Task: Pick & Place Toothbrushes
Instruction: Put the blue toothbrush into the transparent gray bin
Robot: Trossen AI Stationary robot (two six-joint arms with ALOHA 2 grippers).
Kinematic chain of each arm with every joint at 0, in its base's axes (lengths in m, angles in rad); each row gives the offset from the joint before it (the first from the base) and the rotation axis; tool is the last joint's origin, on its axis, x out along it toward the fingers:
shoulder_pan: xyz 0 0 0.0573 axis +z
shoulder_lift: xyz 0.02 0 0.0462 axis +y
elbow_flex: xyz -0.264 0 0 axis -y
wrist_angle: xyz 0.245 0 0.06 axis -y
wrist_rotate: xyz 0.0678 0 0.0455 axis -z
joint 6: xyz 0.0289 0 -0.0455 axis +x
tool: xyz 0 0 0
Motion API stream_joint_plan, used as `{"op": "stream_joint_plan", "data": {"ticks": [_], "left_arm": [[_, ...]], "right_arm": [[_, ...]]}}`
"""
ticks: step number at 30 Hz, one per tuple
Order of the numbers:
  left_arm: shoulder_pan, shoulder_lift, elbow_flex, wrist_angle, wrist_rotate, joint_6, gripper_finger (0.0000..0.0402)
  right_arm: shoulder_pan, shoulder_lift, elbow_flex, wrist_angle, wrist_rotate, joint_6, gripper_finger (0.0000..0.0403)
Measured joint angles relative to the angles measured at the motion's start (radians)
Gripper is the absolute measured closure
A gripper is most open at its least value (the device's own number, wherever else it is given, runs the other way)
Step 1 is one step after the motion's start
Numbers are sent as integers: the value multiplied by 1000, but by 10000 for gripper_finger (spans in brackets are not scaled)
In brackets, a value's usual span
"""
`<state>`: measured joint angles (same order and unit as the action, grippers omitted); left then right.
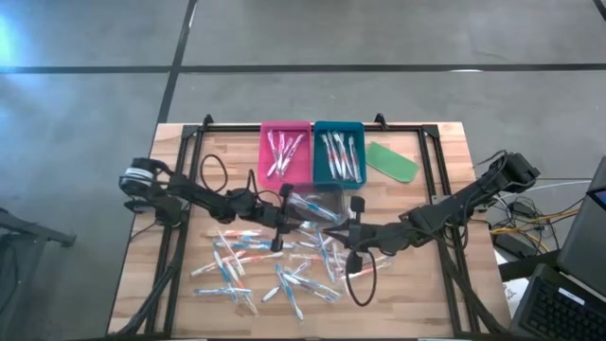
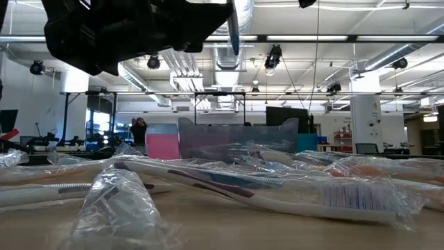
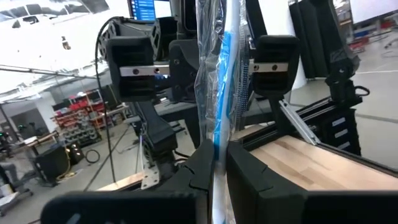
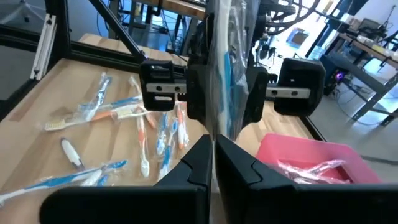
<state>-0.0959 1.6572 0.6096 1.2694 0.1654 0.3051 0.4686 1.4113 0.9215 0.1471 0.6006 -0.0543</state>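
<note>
Two grippers meet over the middle of your table, and both are pinching the same wrapped blue toothbrush (image 3: 219,118). Your left gripper (image 1: 282,210) comes in from the left side, its fingers (image 3: 252,171) pressed together on the clear wrapper, which stands up between them in the left wrist view. Your right gripper (image 1: 355,223) reaches in from the right, and its fingers (image 4: 239,163) are likewise clamped on the wrapper, with the blue brush rising past them in the right wrist view. Each wrist camera shows the other arm's gripper just beyond the brush, so the two hold it close together, lifted off the wood. Below and to the near side of the grippers you have a loose scatter of wrapped toothbrushes (image 1: 256,270) spread across the wooden table (image 1: 445,161), whitish with blue, orange and pink accents. At the far edge, a pink tray (image 1: 264,152) holds several brushes, and touching its right side a teal tray (image 1: 320,166) holds several more. Just right of the teal tray lies a flat green piece (image 1: 393,161), tilted. A clear plastic bin (image 1: 317,197) sits between the trays and the grippers. From table height, a wrapped brush with a white head (image 2: 347,198) lies nearest the camera.
</note>
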Motion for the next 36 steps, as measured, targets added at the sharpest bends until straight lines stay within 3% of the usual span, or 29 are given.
{"op": "stream_joint_plan", "data": {"ticks": [18, 36], "left_arm": [[0, 63, 60, -1, -1, -78, 371], [0, 63, 132, -94, -6, -27, 371]], "right_arm": [[-51, 0, 0, 44, 0, -28, 278], [-53, 0, 0, 52, -50, -32, 229]]}}
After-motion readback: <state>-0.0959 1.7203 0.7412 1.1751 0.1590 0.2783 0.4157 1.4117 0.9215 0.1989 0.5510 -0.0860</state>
